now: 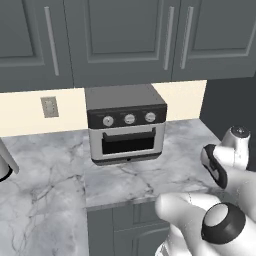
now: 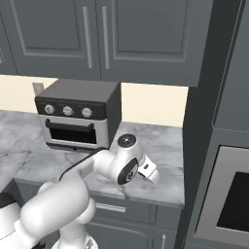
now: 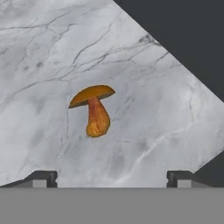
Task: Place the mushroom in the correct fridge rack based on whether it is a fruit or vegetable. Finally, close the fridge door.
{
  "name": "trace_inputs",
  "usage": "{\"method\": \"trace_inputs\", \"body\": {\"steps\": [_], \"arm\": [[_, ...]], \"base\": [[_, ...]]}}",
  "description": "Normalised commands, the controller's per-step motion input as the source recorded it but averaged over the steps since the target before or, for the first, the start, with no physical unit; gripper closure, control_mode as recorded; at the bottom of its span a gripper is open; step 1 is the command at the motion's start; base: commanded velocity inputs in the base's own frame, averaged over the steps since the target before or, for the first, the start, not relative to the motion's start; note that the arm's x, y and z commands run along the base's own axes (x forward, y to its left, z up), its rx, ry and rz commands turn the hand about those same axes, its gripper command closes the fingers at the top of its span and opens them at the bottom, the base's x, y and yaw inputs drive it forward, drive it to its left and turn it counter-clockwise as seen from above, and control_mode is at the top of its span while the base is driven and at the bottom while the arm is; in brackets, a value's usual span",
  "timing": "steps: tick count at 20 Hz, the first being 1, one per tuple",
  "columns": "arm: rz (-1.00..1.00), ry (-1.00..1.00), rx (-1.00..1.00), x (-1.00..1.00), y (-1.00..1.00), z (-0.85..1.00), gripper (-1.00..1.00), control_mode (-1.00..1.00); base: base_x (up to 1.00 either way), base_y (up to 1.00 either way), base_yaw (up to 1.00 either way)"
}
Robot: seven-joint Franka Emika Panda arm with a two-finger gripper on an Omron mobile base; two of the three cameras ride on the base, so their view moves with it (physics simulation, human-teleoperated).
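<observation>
On the left of the left base view a cream wall (image 1: 30,112) carries a grey outlet plate (image 1: 49,106), and below it a grey-veined marble counter (image 1: 50,170) spreads across the frame. Toward the middle stands a toaster oven (image 1: 125,123) with a dark top, three round knobs and a dark glass door, set back against the wall under dark grey upper cabinets (image 1: 120,35) with long silver handles. Further right the robot's white arm (image 1: 220,200) rises from the lower corner, over the counter's front edge.

In the right base view the same oven sits at the left, the arm bends across the middle, and the gripper (image 2: 148,171) hangs over the marble just right of the oven — above the stretch of counter that ends at a tall dark cabinet panel (image 2: 204,121). At the far right a built-in oven front (image 2: 228,194) shows in that tall unit.

The hand view looks down on the marble. The mushroom (image 3: 93,109) lies there on the counter, orange-brown cap tipped to the upper side and its stalk bulging toward the bottom. The two dark fingertips (image 3: 43,178) stand wide apart at the lower edge — spread fully, gripping nothing, with the mushroom between and beyond them, nearer the left one, untouched.
</observation>
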Motion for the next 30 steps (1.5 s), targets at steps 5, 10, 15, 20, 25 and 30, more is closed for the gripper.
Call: {"method": "trace_inputs", "body": {"steps": [5,10,15,20,25,30], "arm": [[0.0,0.0,0.0,0.36,0.0,-0.04,-1.0,-1.0],[0.0,0.0,0.0,0.31,0.0,-0.09,-1.0,-1.0],[0.0,0.0,0.0,0.1,-0.14,-0.19,-1.0,-1.0],[0.0,0.0,0.02,0.05,-0.26,-0.19,-1.0,-1.0],[0.0,0.0,0.0,0.19,0.0,-0.1,-1.0,-1.0],[0.0,0.0,0.0,0.19,0.0,-0.12,-1.0,-1.0]], "base": [[0.0,0.0,0.0],[0.0,0.0,0.0],[0.0,0.0,0.0],[0.0,0.0,0.0],[0.0,0.0,0.0],[0.0,0.0,0.0]]}}
